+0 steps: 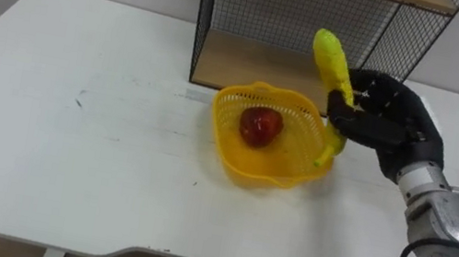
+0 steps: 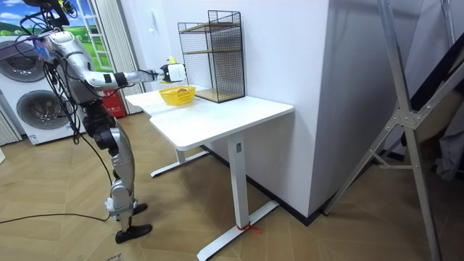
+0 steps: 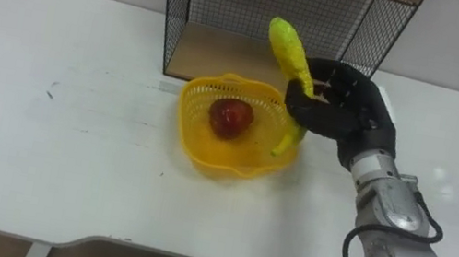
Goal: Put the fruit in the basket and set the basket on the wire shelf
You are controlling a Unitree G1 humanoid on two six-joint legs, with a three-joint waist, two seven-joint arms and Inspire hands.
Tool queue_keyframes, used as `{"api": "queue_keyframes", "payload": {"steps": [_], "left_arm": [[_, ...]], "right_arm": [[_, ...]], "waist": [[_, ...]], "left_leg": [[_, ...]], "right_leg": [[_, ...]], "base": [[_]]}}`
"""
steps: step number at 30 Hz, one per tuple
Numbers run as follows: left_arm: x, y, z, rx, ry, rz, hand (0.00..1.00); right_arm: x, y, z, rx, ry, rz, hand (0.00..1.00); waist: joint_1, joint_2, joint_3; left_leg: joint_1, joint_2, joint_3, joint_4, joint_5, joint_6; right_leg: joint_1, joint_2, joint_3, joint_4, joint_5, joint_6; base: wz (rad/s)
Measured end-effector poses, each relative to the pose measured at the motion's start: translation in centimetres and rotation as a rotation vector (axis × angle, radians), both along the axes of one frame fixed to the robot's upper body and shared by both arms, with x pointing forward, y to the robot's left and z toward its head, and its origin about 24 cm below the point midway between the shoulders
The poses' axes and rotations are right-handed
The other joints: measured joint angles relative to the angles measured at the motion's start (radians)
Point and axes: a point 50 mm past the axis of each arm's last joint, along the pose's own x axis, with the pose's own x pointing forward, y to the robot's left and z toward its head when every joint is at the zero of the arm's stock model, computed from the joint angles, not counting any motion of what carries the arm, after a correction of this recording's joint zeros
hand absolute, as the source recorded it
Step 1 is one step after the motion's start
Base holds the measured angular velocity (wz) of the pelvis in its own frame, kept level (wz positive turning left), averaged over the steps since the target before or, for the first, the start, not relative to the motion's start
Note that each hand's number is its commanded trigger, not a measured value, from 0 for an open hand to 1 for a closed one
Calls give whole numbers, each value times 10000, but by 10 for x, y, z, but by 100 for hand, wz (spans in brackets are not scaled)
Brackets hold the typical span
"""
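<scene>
A yellow basket (image 1: 238, 162) stands on the white table (image 1: 72, 121) just in front of the wire shelf (image 1: 320, 32). A red apple (image 1: 260, 125) lies inside it. My right hand (image 1: 385, 122) is shut on a yellow banana (image 1: 331, 63), holding it nearly upright over the basket's right rim, its lower tip just inside the rim. In the room view I stand at the table's end with the right hand (image 2: 172, 72) stretched out above the basket (image 2: 177, 95).
The wire shelf (image 2: 214, 54) has a wooden bottom board (image 1: 249, 66) at table level, open toward me. The table's front edge (image 1: 143, 254) is near me. Washing machines (image 2: 32, 87) stand behind me in the room view.
</scene>
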Motion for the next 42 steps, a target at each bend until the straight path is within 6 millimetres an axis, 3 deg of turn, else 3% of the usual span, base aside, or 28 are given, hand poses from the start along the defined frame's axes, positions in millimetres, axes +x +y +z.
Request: {"api": "queue_keyframes", "payload": {"steps": [5,11,24,30,36,39,42], "left_arm": [[5,1,0,15,-117,46,0],[7,2,0,76,-32,111,0],[6,3,1,124,65,246,0],[5,5,1,128,-17,509,0],[-2,6,1,-30,-224,1701,0],[-8,10,2,-107,-578,2958,0],[-17,16,4,-195,-1002,4766,0]], "right_arm": [[0,2,-1,-964,51,375,0],[3,5,-5,-1258,371,516,0],[2,1,-13,-1625,775,378,0],[2,1,-13,-1622,771,367,0],[2,0,-13,-1424,772,307,0],[2,-7,-8,-1018,559,-92,0],[2,-19,-2,-499,327,-900,0]], "waist": [[267,-44,20],[355,-81,118],[482,-65,109],[471,41,32],[290,82,37],[154,95,42],[-9,150,-3]], "left_leg": [[4,-2,23,-20,0,1],[-6,0,13,-68,0,1],[-28,-6,-25,-16,0,1],[4,-4,1,-13,0,1],[49,-8,-19,124,0,1],[20,-8,-23,97,-12,5],[31,-12,-46,80,-9,9]], "right_leg": [[0,0,10,-19,-1,1],[-19,5,14,-23,-1,1],[2,4,-7,-19,-1,1],[14,2,-37,-15,-1,1],[120,-9,-78,-18,-1,1],[117,-27,-153,-15,0,2],[123,-54,-237,-1,1,3]], "base": [[0],[0],[0],[0],[1],[2],[0]]}}
